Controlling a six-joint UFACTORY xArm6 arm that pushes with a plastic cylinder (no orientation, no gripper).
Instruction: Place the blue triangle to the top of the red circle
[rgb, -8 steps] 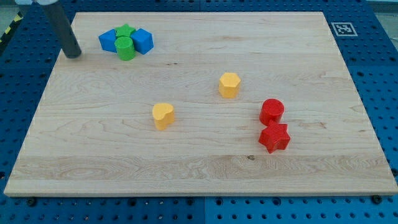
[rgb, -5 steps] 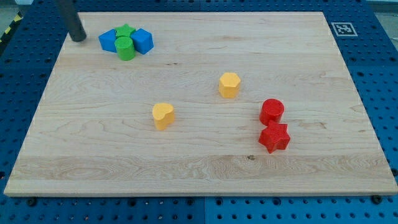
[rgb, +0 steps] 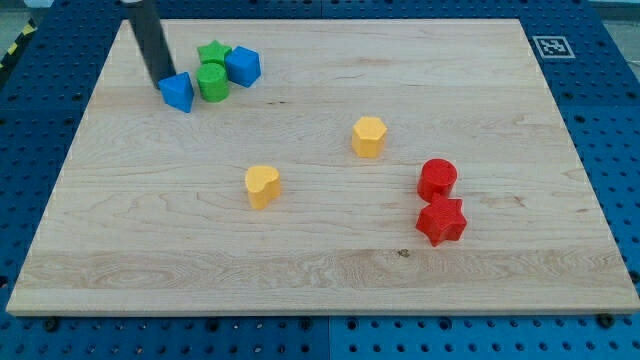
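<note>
My tip (rgb: 163, 79) touches the blue triangular block (rgb: 179, 92), far left on the wooden worktop (rgb: 320, 270). The rod tool has no jaws to clamp. Red round block (rgb: 437, 179) sits well apart, right; nearly all pushing remains.

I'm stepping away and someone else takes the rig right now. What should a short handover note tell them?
My tip sits at the board's top left, touching the blue triangle on its upper left side.
The green cylinder stands just right of the triangle.
The red circle is far off at the view's right, with the red star just below it.
Done: contact made.
Left: push the triangle across to just above the red circle.
</note>
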